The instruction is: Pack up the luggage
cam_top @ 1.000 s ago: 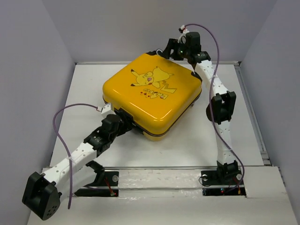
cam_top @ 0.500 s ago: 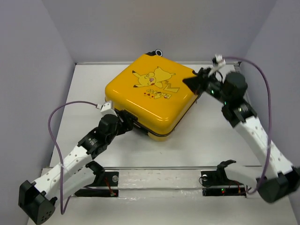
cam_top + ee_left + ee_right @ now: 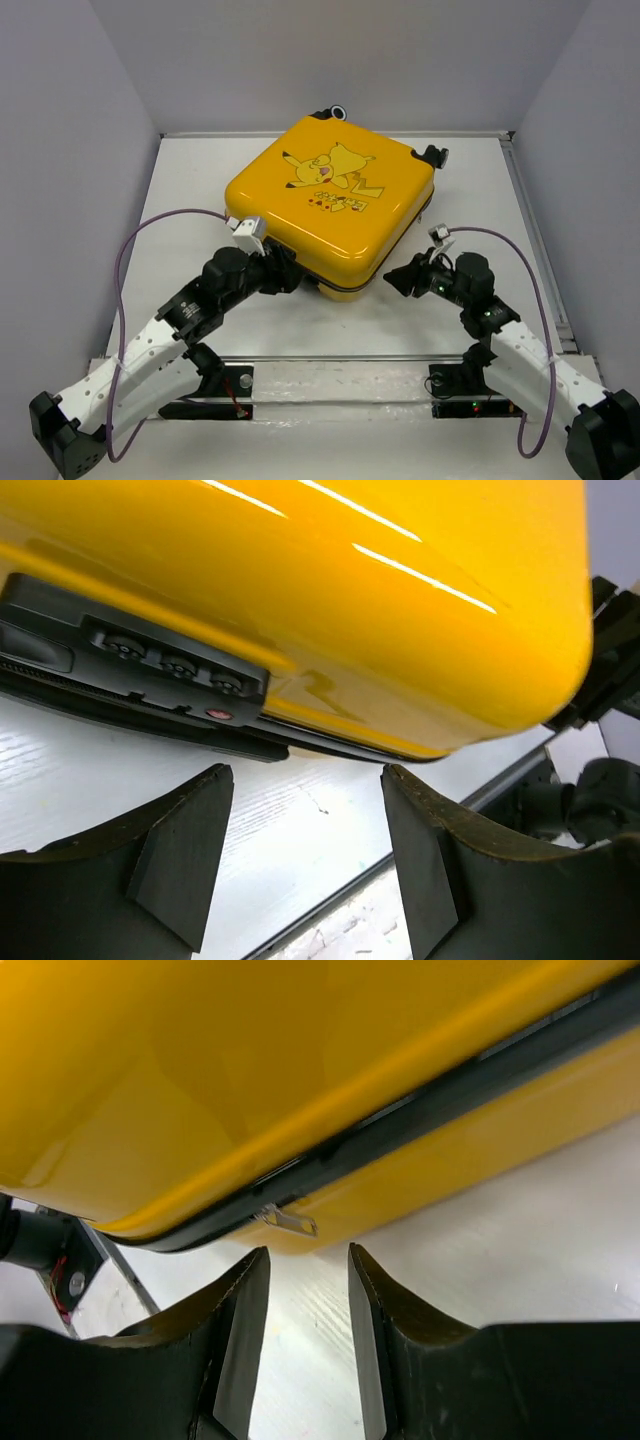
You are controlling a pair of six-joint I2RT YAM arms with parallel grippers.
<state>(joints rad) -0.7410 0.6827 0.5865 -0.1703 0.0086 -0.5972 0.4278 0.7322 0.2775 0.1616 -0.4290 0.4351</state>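
Jaws on the left arm are hanging wide apart and gripping nothing, with only bare bench (image 3: 300, 820) showing in the gap. Right ahead of their tips the luggage (image 3: 330, 205) is lying flat and closed on the bench, Pikachu side facing up. Its near edge is filling the view just past them. The black combination lock (image 3: 165, 665) is sitting a bit off to one side of the gap, close to the tips but not touching them.

Jaws on the right arm are standing partly apart, a much narrower gap, and they're not holding anything either. They're pointing low at the suitcase's near right side. The little metal zipper pull (image 3: 288, 1221) is dangling from the black zipper trim (image 3: 420, 1110) just ahead of the tips, near them but apart. The caster wheels (image 3: 435, 155) are poking out on the far side of the case, well away from both sets of jaws.
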